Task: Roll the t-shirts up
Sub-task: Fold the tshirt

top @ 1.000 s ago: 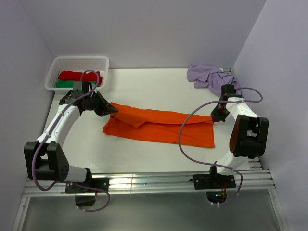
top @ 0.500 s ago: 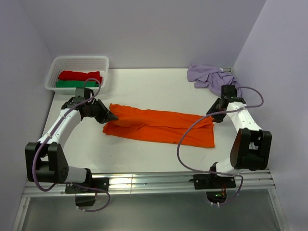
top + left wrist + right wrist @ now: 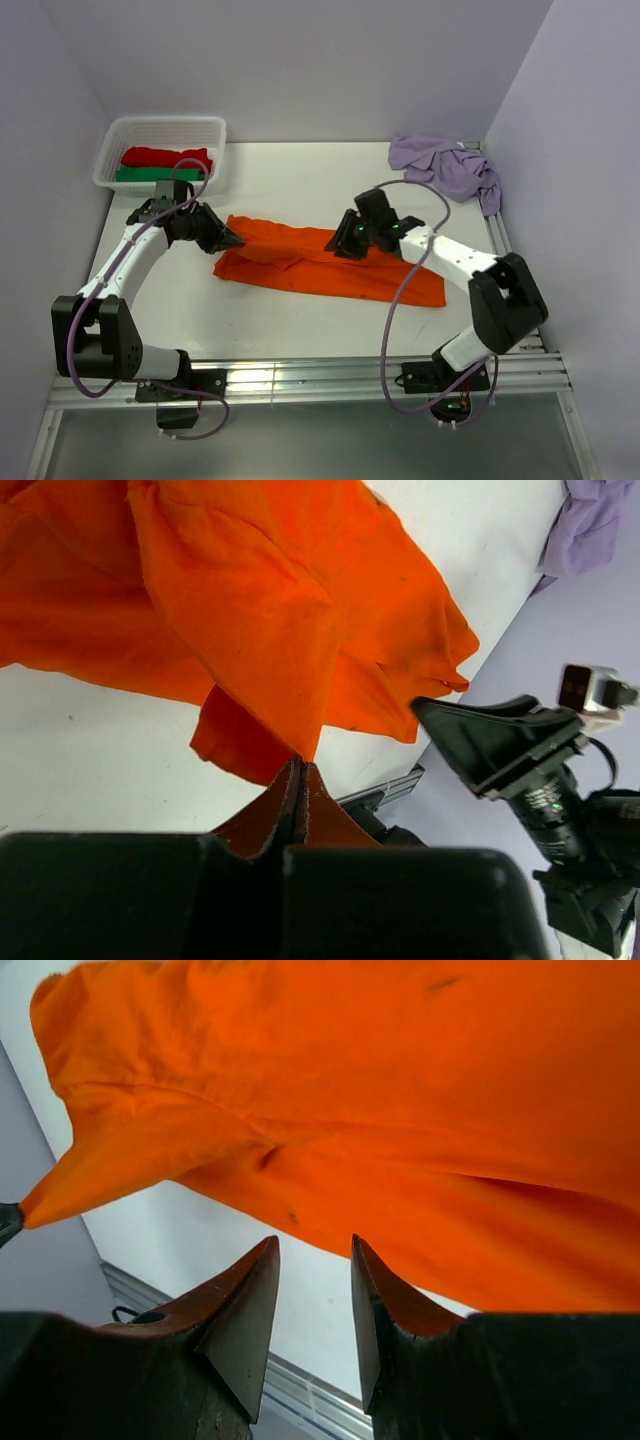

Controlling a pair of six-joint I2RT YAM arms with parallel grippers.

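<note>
Orange t-shirt (image 3: 330, 265) lies folded in long strip across middle of frame on white table (image 3: 300, 325). Left gripper (image 3: 232, 240) pinched tight on its left corner, cloth lifted there. Right gripper (image 3: 345, 243) above strip's upper edge near centre, jaws parted, nothing between. Lilac t-shirt (image 3: 445, 165) crumpled, upper right. White basket (image 3: 160, 125), upper left, holds red t-shirt (image 3: 160, 156) and green t-shirt (image 3: 135, 175).

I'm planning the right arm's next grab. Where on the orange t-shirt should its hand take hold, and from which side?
Probably the left part of the orange t-shirt, near the left hand, coming in from the right. It lies as a flat band, so only edges give a lip to pinch; the left hand pinches the left end, and the open right hand hovers near it.
</note>
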